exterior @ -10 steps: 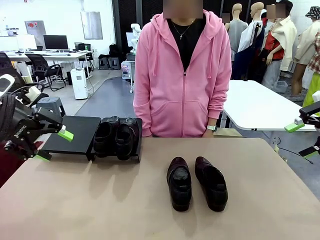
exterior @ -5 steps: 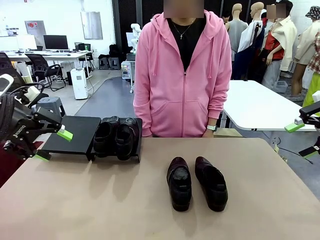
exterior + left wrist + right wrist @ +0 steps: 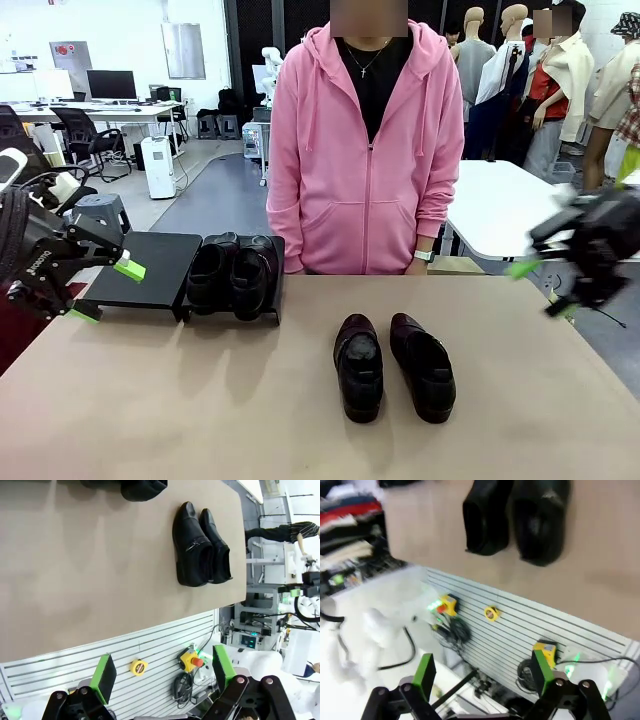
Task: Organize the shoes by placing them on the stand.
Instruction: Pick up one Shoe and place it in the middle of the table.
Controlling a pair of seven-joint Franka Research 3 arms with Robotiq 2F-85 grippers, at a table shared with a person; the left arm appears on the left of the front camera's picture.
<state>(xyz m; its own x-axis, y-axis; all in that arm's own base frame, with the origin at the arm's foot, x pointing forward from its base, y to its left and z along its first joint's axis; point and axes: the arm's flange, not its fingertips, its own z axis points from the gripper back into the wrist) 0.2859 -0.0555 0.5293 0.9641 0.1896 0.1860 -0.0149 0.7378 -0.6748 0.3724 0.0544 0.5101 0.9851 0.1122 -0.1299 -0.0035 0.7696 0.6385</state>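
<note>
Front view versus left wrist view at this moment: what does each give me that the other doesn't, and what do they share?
Front view: the person in a pink hoodie behind the table, and the stand with its left part bare. Left wrist view: the slatted panel below the table edge, carrying a red-and-yellow button and cables. Shared: the two loose shoes side by side on the table, the left gripper with jaws open, and the shoes on the stand, cropped at the wrist view's top edge.
</note>
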